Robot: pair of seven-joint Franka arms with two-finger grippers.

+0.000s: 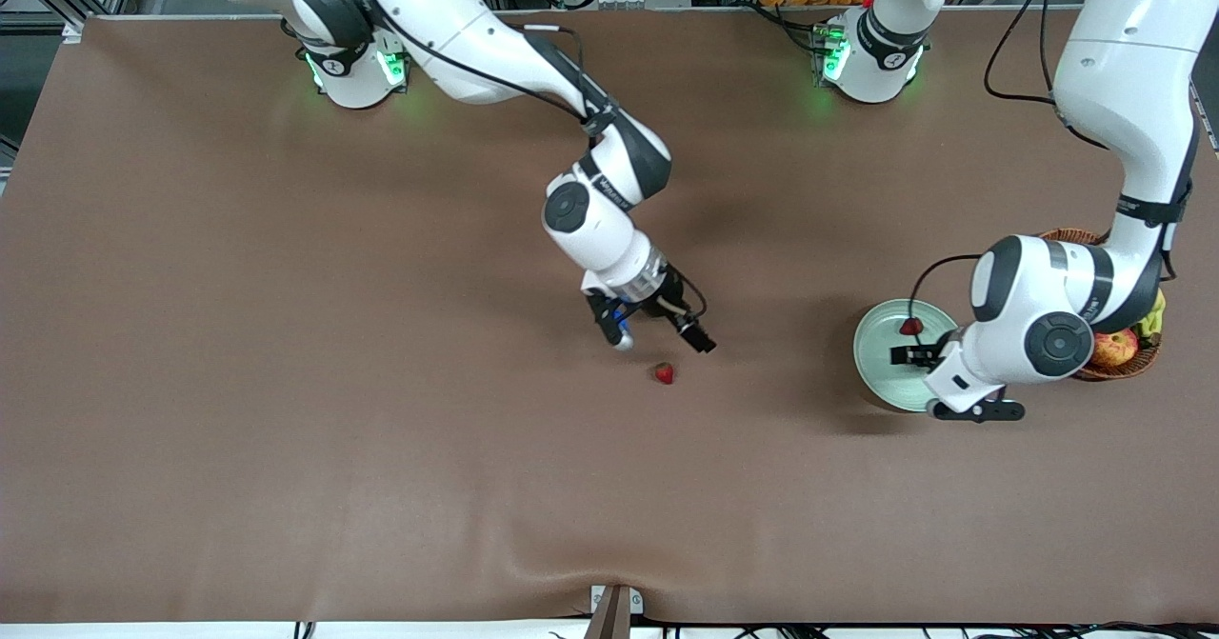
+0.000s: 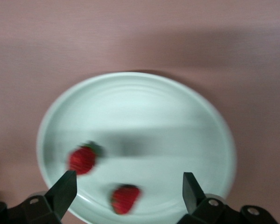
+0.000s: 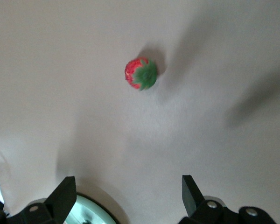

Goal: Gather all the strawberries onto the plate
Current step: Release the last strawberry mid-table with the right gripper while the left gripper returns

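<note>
The mint-green plate [image 1: 878, 365] lies toward the left arm's end of the table. My left gripper [image 1: 938, 384] hangs over it, open with nothing between its fingers. The left wrist view shows two strawberries [image 2: 82, 158] [image 2: 125, 198] lying in the plate [image 2: 144, 105], below the left gripper [image 2: 128, 184]. Only one of them [image 1: 911, 326] shows from the front; the hand hides the other. A third strawberry [image 1: 664, 372] [image 3: 141, 73] lies on the bare table near the middle. My right gripper [image 1: 664, 342] [image 3: 128, 186] is in the air off to one side of it, open and empty.
A brown wicker basket [image 1: 1133, 365] holding a red-yellow apple [image 1: 1114, 347] stands beside the plate, partly under the left arm. The brown table cover stretches wide around the lone strawberry.
</note>
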